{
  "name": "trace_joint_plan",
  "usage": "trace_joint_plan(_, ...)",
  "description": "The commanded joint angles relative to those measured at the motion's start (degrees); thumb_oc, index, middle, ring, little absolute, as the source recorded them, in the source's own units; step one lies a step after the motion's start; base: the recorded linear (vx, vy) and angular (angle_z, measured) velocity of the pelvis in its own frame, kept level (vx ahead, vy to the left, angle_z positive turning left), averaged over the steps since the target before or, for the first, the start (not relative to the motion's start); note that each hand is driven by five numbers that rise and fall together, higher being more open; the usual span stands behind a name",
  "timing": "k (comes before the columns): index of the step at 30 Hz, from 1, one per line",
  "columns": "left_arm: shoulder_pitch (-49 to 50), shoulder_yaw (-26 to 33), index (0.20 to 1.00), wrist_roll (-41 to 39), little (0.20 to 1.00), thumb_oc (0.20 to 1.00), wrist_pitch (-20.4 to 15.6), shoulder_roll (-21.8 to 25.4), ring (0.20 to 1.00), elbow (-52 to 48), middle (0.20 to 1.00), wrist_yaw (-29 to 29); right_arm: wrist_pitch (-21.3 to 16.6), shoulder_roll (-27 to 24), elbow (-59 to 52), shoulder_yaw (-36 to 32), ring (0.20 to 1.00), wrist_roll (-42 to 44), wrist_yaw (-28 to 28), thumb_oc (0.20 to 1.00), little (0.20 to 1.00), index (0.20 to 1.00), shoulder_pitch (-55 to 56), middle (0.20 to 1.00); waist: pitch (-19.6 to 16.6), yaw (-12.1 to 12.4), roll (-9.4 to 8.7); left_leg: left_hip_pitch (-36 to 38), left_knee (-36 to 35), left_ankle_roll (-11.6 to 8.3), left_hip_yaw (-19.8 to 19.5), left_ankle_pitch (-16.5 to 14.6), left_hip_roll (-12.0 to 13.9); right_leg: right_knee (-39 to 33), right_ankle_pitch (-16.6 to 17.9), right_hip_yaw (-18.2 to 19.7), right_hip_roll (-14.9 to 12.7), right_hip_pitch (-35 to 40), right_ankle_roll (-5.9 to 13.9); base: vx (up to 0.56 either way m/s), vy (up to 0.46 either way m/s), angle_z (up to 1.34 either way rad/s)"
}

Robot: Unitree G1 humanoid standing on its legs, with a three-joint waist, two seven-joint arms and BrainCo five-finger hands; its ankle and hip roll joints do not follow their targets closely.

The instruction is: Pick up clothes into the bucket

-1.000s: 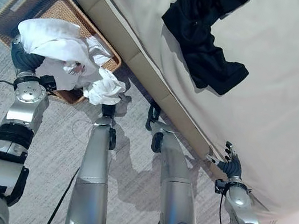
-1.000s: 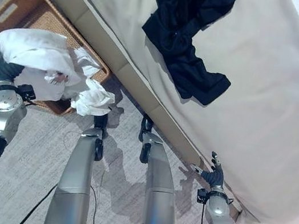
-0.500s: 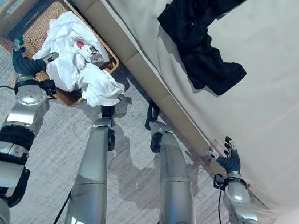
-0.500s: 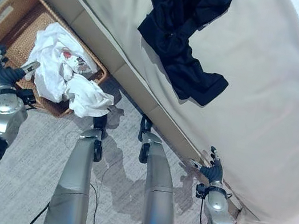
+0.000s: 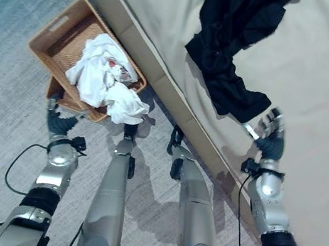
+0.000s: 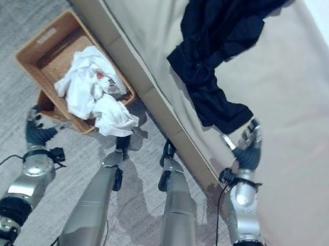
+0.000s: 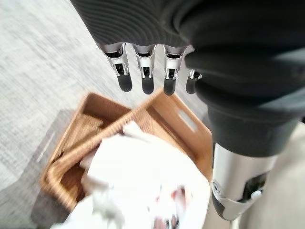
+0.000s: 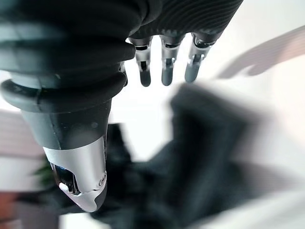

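Fingers (image 8: pixel 164 71) of the right hand (image 5: pixel 269 141) are straight and empty, near the black clothes (image 5: pixel 234 52) on the bed (image 5: pixel 325 81). Next it must grab them. White clothes (image 5: pixel 105 77) lie in the basket (image 5: pixel 50 45); the left hand (image 5: pixel 58 120) is open, empty.

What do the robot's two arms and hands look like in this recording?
Both arms are silver-grey metal with dark bands at the joints. The left hand and the right hand each have a dark ribbed cover over the back and wrist, and silver fingers ending in dark tips. A silver thumb stands apart from the row of fingers.
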Motion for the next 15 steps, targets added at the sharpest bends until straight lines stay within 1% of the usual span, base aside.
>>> trace_joint_plan(1,0.4,-3.1,1.0,5.4,1.0,1.0,-1.6,-1.6,1.0,1.7,1.0,-2.3,-2.8,-3.9,-5.1,-3.2,1.0,-4.6,-3.7,1.0,1.0,1.0,1.4,1.0,-0.8,-0.1,4.15,2.5,-1.8,0.8,-3.6,-0.1,-1.3,-1.1,1.5,-1.8,-5.1,3.3,4.81,0.06,-0.107,0.16)
trace_joint_plan(2,0.9,-7.4,1.0,9.4,1.0,1.0,-0.7,-2.7,1.0,3.8,1.0,-4.5,-2.5,-4.3,-6.2,-3.6,1.0,-6.8,-5.0,1.0,1.0,1.0,-0.3,1.0,-0.8,0.4,4.76,4.4,-3.4,0.61,-4.1,0.6,-1.4,-0.5,0.9,-2.3,-5.5,4.4,4.87,0.03,-0.049,0.05)
trace_joint_plan(3,0.9,-7.4,1.0,9.4,1.0,1.0,-0.8,-2.8,1.0,3.8,1.0,-4.5,-2.5,-4.3,-6.2,-3.6,1.0,-6.8,-5.1,1.0,1.0,1.0,-0.2,1.0,-0.8,0.4,4.81,4.5,-3.5,0.61,-4.2,0.6,-1.5,-0.5,0.9,-2.3,-5.5,4.5,4.87,0.07,-0.098,0.12)
trace_joint_plan(4,1.2,-12.4,1.0,14.6,1.0,1.0,-0.1,-3.4,1.0,6.0,1.0,-6.7,-2.2,-5.3,-6.5,-3.9,1.0,-9.3,-6.9,1.0,1.0,1.0,-2.4,1.0,-0.8,1.0,5.48,6.4,-4.9,0.57,-4.8,1.1,-1.6,0.7,-0.1,-2.8,-6.1,5.6,4.89,0.05,-0.057,0.16)
trace_joint_plan(7,1.8,-16.4,1.0,17.0,1.0,1.0,-0.4,-4.0,1.0,6.8,1.0,-8.4,-0.9,-7.0,-5.6,-3.7,1.0,-12.2,-8.9,1.0,1.0,1.0,-5.5,1.0,-0.8,1.6,6.23,8.2,-6.2,0.74,-5.6,1.4,-1.8,1.7,-1.0,-3.3,-6.7,6.8,4.88,0.04,-0.052,0.25)
trace_joint_plan(10,2.9,-18.3,1.0,15.9,1.0,1.0,-1.3,-4.2,1.0,5.5,1.0,-8.8,1.1,-9.8,-1.8,-2.7,1.0,-14.3,-10.7,1.0,1.0,1.0,-9.4,1.0,-0.8,2.5,6.81,9.1,-6.7,0.87,-6.2,1.6,-2.0,2.1,-1.5,-3.8,-7.1,7.7,4.92,0.03,-0.051,0.16)
trace_joint_plan(11,2.9,-18.3,1.0,15.9,1.0,1.0,-1.3,-4.2,1.0,5.5,1.0,-8.8,1.0,-9.9,-1.6,-2.7,1.0,-14.3,-10.8,1.0,1.0,1.0,-9.5,1.0,-0.8,2.5,6.85,9.1,-6.7,0.87,-6.2,1.6,-2.0,2.1,-1.5,-3.8,-7.1,7.7,4.92,0.03,-0.034,0.24)
trace_joint_plan(12,3.4,-18.6,1.0,14.6,1.0,1.0,-1.7,-4.1,1.0,4.6,1.0,-8.6,3.2,-12.7,3.4,-1.8,1.0,-15.5,-12.4,1.0,1.0,1.0,-13.9,1.0,-0.8,3.2,7.17,9.2,-6.4,0.97,-6.6,1.5,-2.2,2.3,-1.6,-3.9,-7.2,7.9,4.95,0.02,-0.023,0.16)
trace_joint_plan(13,3.4,-18.5,1.0,14.6,1.0,1.0,-1.7,-4.2,1.0,4.6,1.0,-8.6,3.1,-12.8,3.6,-1.6,1.0,-15.5,-12.5,1.0,1.0,1.0,-14.1,1.0,-0.8,3.1,7.21,9.2,-6.4,0.97,-6.6,1.5,-2.2,2.3,-1.6,-3.9,-7.2,7.9,4.95,0.02,-0.048,0.08)
trace_joint_plan(14,3.7,-18.5,1.0,12.1,1.0,1.0,-2.4,-3.9,1.0,4.1,1.0,-7.5,5.1,-16.4,10.5,0.4,1.0,-15.4,-13.8,1.0,1.0,1.0,-19.8,1.0,-0.8,3.9,7.5,8.9,-6.0,1.05,-6.9,1.4,-2.4,2.6,-1.7,-4.0,-7.3,7.8,4.89,0.01,-0.033,0.04)
trace_joint_plan(15,3.7,-18.4,1.0,11.3,1.0,1.0,-2.4,-3.9,1.0,4.3,1.0,-7.2,5.8,-17.8,14.1,1.7,1.0,-14.9,-13.8,1.0,1.0,1.0,-22.7,1.0,-0.8,4.3,7.61,8.7,-5.8,1.08,-6.9,1.3,-2.4,2.8,-1.7,-4.0,-7.3,7.7,4.92,0.01,-0.033,0.07)
